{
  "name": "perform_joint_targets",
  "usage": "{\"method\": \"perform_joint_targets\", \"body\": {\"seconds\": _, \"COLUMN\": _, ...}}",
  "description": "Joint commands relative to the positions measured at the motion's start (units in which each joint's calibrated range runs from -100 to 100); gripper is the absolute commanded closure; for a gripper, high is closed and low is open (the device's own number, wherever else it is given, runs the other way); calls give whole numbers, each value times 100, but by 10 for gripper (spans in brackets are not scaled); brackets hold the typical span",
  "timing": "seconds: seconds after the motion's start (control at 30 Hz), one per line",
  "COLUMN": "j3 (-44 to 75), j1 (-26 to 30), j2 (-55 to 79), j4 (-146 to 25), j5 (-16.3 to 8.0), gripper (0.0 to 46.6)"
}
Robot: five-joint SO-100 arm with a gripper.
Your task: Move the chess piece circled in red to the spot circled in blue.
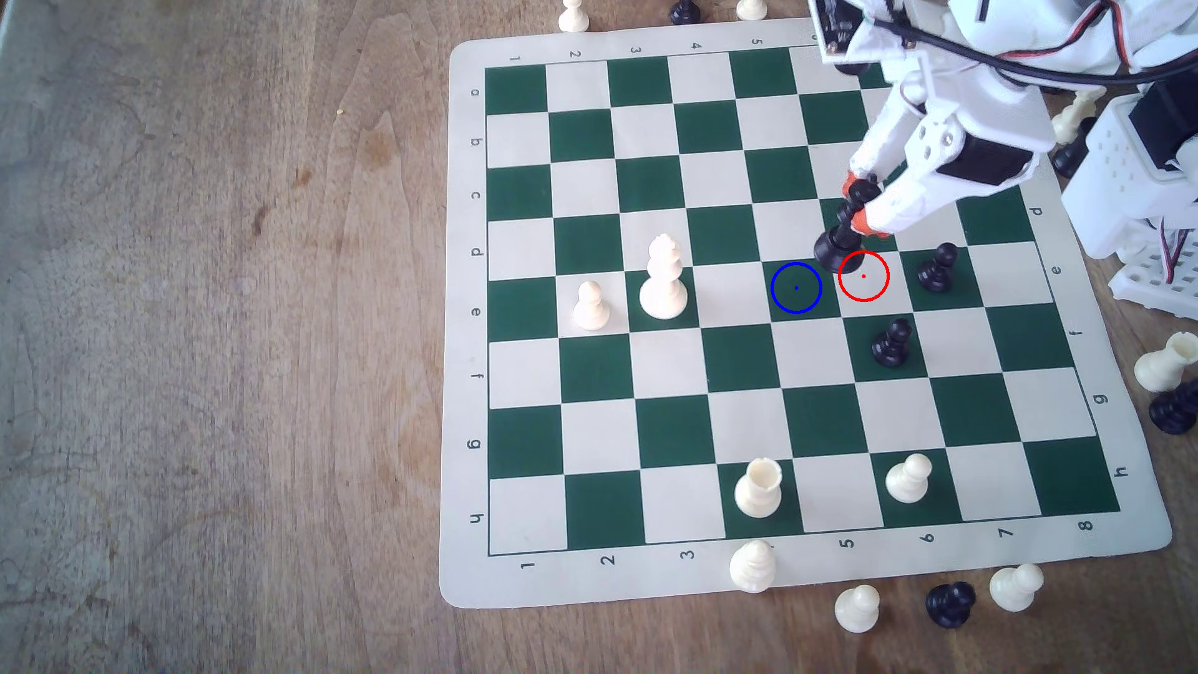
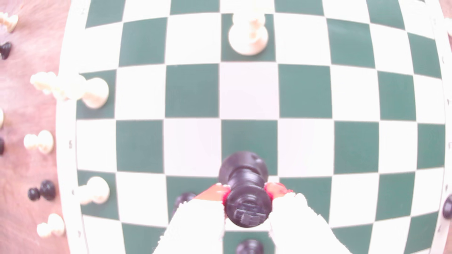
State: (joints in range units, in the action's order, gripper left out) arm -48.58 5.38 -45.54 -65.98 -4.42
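Note:
The black king [image 1: 843, 230] hangs tilted, its round base [image 1: 833, 251] just above the board between the red ring [image 1: 863, 277] and the blue-ringed dark green spot [image 1: 796, 288]. My white gripper [image 1: 857, 207] with orange pads is shut on the king's upper body. In the wrist view the king [image 2: 247, 193] is clamped between the two orange-tipped fingers [image 2: 212, 193], with its cross top toward the camera and its base over the edge of a dark green square.
Two black pawns [image 1: 938, 267] [image 1: 892, 343] stand to the exterior view's right of the rings. A white king [image 1: 663, 278] and white pawn [image 1: 591, 306] stand to the left. A white rook [image 1: 757, 487] and pawn [image 1: 907, 478] are near the front row. Loose pieces lie around the mat [image 1: 467, 389].

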Motion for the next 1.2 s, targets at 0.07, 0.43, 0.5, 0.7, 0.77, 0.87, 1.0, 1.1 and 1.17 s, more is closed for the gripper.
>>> {"method": "perform_joint_targets", "body": {"seconds": 0.07, "j3": 932, "j1": 170, "j2": 420, "j4": 29, "j5": -44, "gripper": 464}}
{"method": "perform_joint_targets", "body": {"seconds": 0.43, "j3": 850, "j1": -128, "j2": 1897, "j4": 881, "j5": -10, "gripper": 464}}
{"method": "perform_joint_targets", "body": {"seconds": 0.5, "j3": 841, "j1": -167, "j2": 1982, "j4": 930, "j5": -5, "gripper": 464}}
{"method": "perform_joint_targets", "body": {"seconds": 0.7, "j3": 805, "j1": -315, "j2": 2211, "j4": 1004, "j5": 10, "gripper": 464}}
{"method": "perform_joint_targets", "body": {"seconds": 0.77, "j3": 760, "j1": -315, "j2": 2219, "j4": 1004, "j5": 10, "gripper": 464}}
{"method": "perform_joint_targets", "body": {"seconds": 0.87, "j3": 723, "j1": -323, "j2": 2262, "j4": 1069, "j5": 10, "gripper": 464}}
{"method": "perform_joint_targets", "body": {"seconds": 1.0, "j3": 687, "j1": -300, "j2": 2279, "j4": 1159, "j5": -10, "gripper": 464}}
{"method": "perform_joint_targets", "body": {"seconds": 1.1, "j3": 696, "j1": -261, "j2": 2270, "j4": 1168, "j5": -10, "gripper": 464}}
{"method": "perform_joint_targets", "body": {"seconds": 1.17, "j3": 687, "j1": -276, "j2": 2296, "j4": 1176, "j5": 0, "gripper": 464}}
